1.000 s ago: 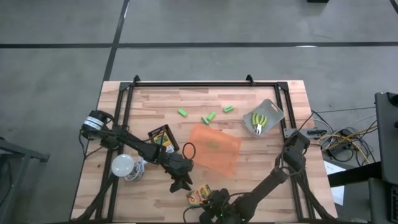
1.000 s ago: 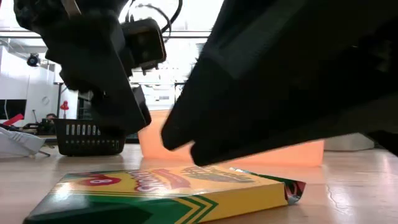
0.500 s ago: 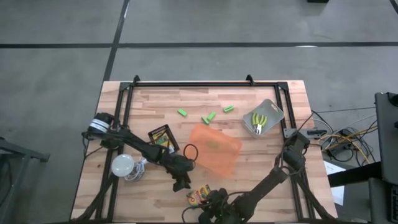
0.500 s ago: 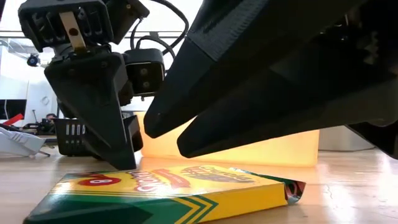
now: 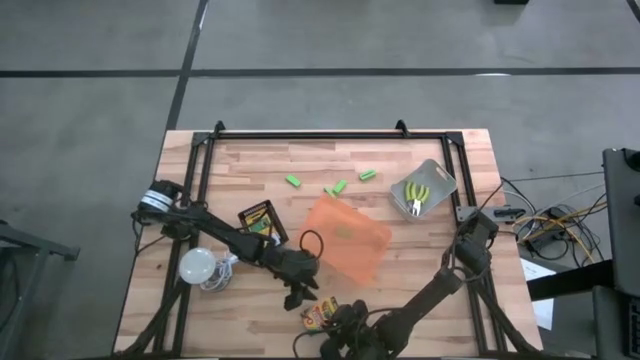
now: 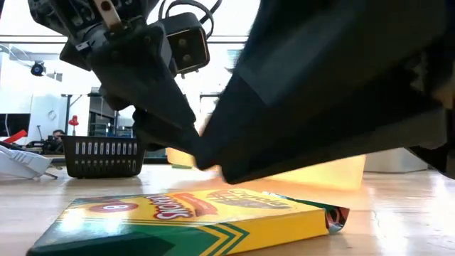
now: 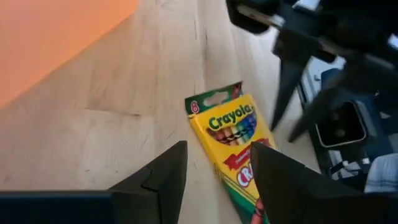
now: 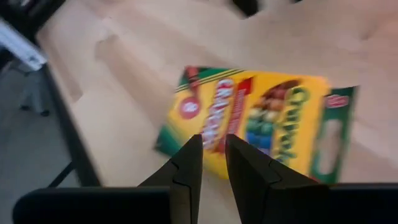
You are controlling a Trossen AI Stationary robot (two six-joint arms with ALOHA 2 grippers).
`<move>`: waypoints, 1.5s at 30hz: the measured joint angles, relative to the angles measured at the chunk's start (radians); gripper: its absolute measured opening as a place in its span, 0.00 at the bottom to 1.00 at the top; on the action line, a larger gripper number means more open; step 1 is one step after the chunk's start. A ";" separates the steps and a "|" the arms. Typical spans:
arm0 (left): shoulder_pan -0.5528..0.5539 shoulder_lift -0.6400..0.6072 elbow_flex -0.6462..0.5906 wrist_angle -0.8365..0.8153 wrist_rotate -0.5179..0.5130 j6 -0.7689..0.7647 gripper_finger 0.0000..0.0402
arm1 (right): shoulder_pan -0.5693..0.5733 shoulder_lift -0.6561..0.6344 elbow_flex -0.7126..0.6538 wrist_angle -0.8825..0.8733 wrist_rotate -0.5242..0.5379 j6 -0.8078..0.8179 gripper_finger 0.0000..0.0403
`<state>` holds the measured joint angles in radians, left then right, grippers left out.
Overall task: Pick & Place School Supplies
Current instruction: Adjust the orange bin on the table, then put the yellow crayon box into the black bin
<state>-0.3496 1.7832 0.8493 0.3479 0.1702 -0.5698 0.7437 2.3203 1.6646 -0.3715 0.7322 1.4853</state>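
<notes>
**Crayon box at near edge, both grippers over it, neither gripping**

Crayon box (image 5: 320, 313) flat on the tabletop (image 5: 250, 160) by the near edge, about midway along it, just short of the orange tray (image 5: 345, 237). Yellow face up, green chevron ends, one end flap crumpled.

Left gripper (image 5: 297, 293) just above the box's tray-side end, fingers (image 7: 163, 177) about half open, nothing between them, no touch seen. Right gripper (image 5: 337, 322) low over the same box from the near edge, fingers (image 8: 189, 158) almost together with only a narrow slit, holding nothing.

Against half a second ago: left gripper nearer the box in the high view, tilted and now clear of the box's far edge in the low view; box itself unmoved.

Farther out: second crayon box (image 5: 258, 220) toward the left edge beside the white bulb (image 5: 197, 265); four green blocks (image 5: 340, 187) beyond the tray; yellow-handled tools (image 5: 418, 195) in a grey bin near the right edge.
</notes>
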 joint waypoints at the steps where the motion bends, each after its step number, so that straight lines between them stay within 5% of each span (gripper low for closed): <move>1: 0.000 0.000 0.001 -0.006 0.000 0.013 0.45 | 0.000 0.000 0.000 -0.028 0.008 0.017 0.17; 11: 0.052 -0.002 0.011 -0.091 -0.249 0.254 0.45 | -0.003 -0.004 0.000 -0.246 0.026 0.237 0.20; 23: 0.251 -0.002 0.011 -0.067 -0.289 0.346 0.45 | -0.002 -0.006 0.000 -0.244 0.027 0.231 0.17; 26: 0.279 -0.002 0.011 -0.075 -0.220 0.281 0.45 | -0.002 -0.006 0.000 -0.243 0.027 0.223 0.17; 33: 0.296 -0.075 0.012 -0.191 0.241 0.198 0.45 | -0.002 -0.006 0.000 -0.242 0.027 0.208 0.19; 37: 0.266 -0.138 0.012 -0.290 0.332 0.020 0.45 | -0.002 -0.006 0.000 -0.232 0.028 0.189 0.20; 41: 0.165 -0.155 0.009 -0.309 0.208 -0.008 0.45 | -0.002 -0.006 0.000 -0.161 0.032 0.120 0.20; 45: 0.031 -0.131 0.008 -0.306 -0.110 -0.036 0.45 | -0.005 -0.006 0.000 -0.084 0.035 0.040 0.18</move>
<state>-0.3189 1.6519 0.8574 0.0415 0.0600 -0.6055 0.7391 2.3146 1.6646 -0.4550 0.7670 1.5255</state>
